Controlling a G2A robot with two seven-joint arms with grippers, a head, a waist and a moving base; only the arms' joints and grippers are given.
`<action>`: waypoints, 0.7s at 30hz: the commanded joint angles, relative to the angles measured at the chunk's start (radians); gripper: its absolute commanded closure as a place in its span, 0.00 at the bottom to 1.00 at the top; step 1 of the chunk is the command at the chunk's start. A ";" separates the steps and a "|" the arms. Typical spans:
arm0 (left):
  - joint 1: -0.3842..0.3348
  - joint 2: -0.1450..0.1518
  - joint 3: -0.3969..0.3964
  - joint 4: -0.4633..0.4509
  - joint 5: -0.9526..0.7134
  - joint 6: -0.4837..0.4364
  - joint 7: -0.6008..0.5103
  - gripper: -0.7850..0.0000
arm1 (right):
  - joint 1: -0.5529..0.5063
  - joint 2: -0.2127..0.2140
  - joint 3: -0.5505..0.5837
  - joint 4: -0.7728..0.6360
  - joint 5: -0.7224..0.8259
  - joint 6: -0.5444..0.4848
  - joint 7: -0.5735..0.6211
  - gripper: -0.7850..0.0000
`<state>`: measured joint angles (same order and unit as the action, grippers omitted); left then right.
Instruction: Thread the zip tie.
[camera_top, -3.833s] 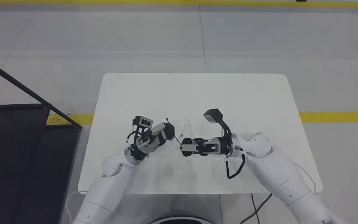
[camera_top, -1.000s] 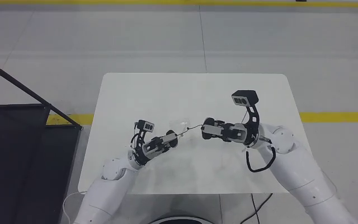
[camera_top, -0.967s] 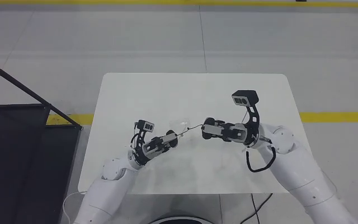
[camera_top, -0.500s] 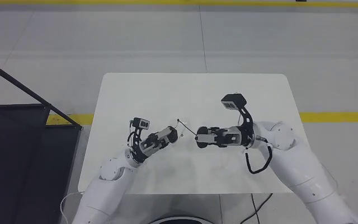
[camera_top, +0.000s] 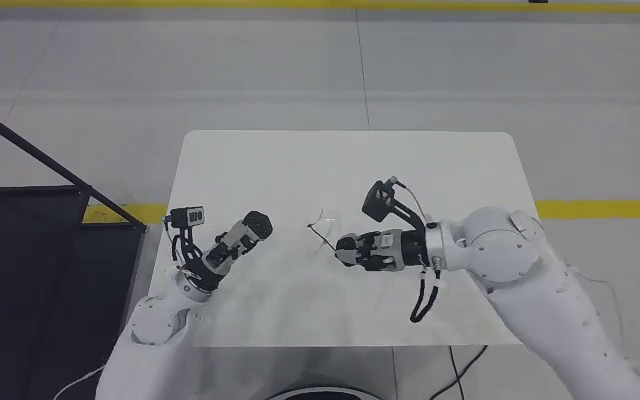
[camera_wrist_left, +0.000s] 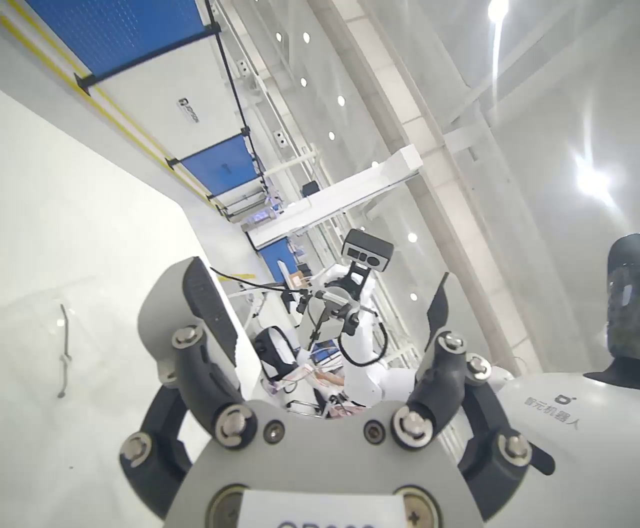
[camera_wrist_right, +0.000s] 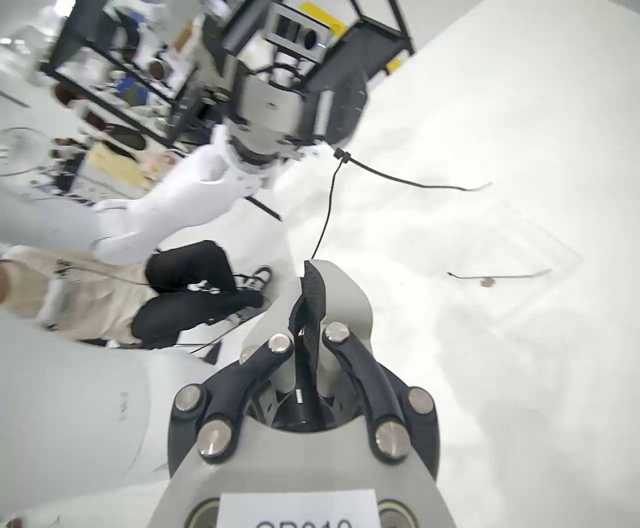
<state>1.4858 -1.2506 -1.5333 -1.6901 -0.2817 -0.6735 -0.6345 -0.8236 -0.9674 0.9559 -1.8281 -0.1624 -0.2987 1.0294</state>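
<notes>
Left gripper has pulled away, fingers spread and empty; right gripper clamps the zip tie, seemingly threaded.

Bright, even light falls from overhead; we see ceiling lamps flaring into glare in the left wrist view. The white table is nearly washed out. Both wrist views bow straight lines near their edges. Beyond the table, in the right wrist view, the room blurs, while the thin zip tie reads clearly.
</notes>
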 joint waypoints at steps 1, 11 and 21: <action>0.015 0.000 -0.010 -0.022 0.065 0.002 0.037 0.00 | -0.008 0.001 0.003 -0.021 -0.049 0.040 -0.015 1.00; 0.015 0.000 -0.010 -0.022 0.065 0.002 0.037 0.00 | -0.008 0.001 0.003 -0.021 -0.049 0.040 -0.015 1.00; 0.015 0.000 -0.010 -0.022 0.065 0.002 0.037 0.00 | 0.045 -0.009 -0.133 -0.194 -0.554 0.273 0.189 1.00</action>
<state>1.5004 -1.2504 -1.5432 -1.7117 -0.2172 -0.6719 -0.5976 -0.7892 -0.9735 0.8462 -2.0097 -0.6457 -0.0635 1.1795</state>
